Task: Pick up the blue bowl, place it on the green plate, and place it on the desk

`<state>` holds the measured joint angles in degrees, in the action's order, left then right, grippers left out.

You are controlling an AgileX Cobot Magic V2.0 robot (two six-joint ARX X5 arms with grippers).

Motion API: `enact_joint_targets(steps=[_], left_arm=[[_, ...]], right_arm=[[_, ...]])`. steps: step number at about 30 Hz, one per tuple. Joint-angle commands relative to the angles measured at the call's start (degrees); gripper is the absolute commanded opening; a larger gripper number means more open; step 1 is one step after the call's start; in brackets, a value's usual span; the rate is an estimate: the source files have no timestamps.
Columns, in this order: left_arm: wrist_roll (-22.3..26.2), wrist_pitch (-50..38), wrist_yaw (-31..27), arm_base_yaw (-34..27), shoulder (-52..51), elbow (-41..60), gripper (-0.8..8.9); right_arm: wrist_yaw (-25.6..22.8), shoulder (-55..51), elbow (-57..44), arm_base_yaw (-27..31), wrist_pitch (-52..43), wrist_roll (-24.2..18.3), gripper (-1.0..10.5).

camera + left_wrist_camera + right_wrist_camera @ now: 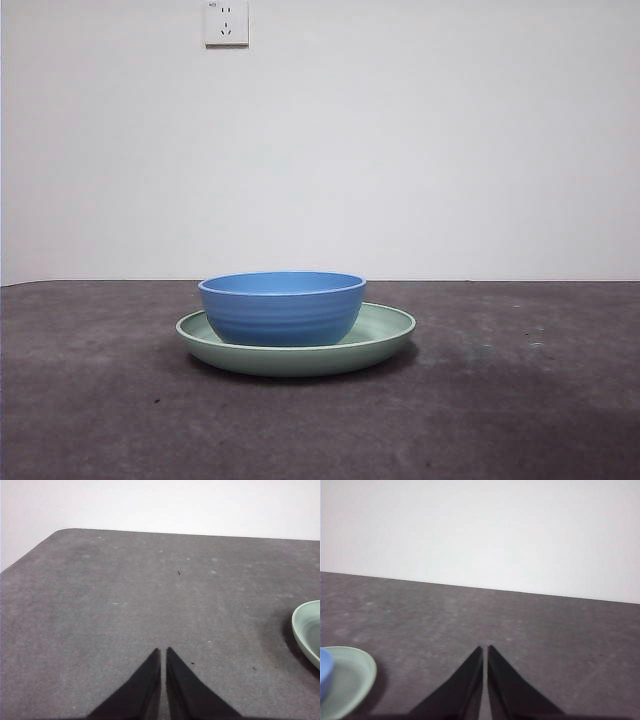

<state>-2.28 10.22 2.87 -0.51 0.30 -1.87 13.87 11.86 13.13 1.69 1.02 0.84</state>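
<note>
The blue bowl [282, 308] stands upright inside the green plate [385, 331], which rests on the desk [520, 400] near the middle of the front view. No arm shows in that view. In the left wrist view my left gripper [163, 651] is shut over bare desk [125, 605], with the plate's rim [306, 630] off to one side. The right gripper [485, 648] is also shut above the desk; the plate [350, 677] and a sliver of the bowl [325, 672] sit well apart from it.
A white wall with a power socket [226, 22] rises behind the desk. The desk's rounded far corner [62, 531] shows in the left wrist view.
</note>
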Motion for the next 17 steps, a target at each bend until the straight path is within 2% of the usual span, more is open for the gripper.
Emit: enact_joint_targets(steps=[1,4,11,17], left_arm=[[-0.13,0.48,-0.09,0.00,-0.11,1.18,0.19],[-0.13,0.48,-0.09,0.00,-0.11,1.18,0.19],[-0.13,0.48,-0.09,0.00,-0.11,1.18,0.19],[-0.13,0.48,-0.09,0.00,-0.11,1.18,0.19]], right_arm=[[-2.45,-3.52,-3.85,0.07,-2.29,0.15,0.1],[-3.87,-6.62,-6.95,0.07,-2.29,0.72,0.1],[-3.87,-11.15,-12.02,0.07,-2.25,2.43,0.1],[-3.89,-11.65,-12.52,0.07,0.68,2.99,0.1]])
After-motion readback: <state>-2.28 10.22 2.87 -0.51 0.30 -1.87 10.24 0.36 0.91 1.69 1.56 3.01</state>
